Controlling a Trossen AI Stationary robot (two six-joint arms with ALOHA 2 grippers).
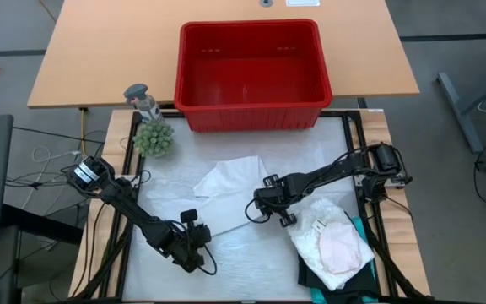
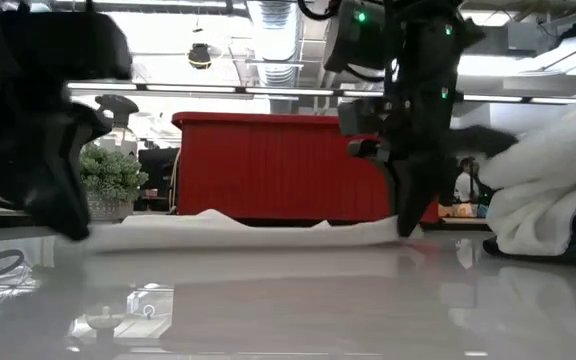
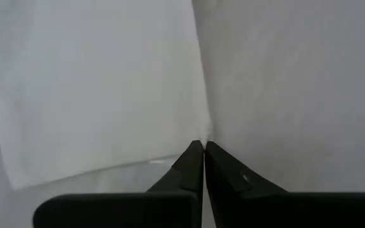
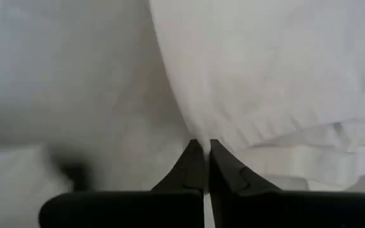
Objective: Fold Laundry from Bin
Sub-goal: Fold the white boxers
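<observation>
Small white cloth [image 1: 226, 187] lies flat mid-table, thin and limp. Left gripper [image 1: 194, 238] and right gripper [image 1: 264, 205] each pinch an edge corner.

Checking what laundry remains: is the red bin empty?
Empty: the high view shows the red bin's bare floor, with no garment inside.

Bright overhead light, glare on the table [image 2: 288, 300], blurred wrist views.
</observation>
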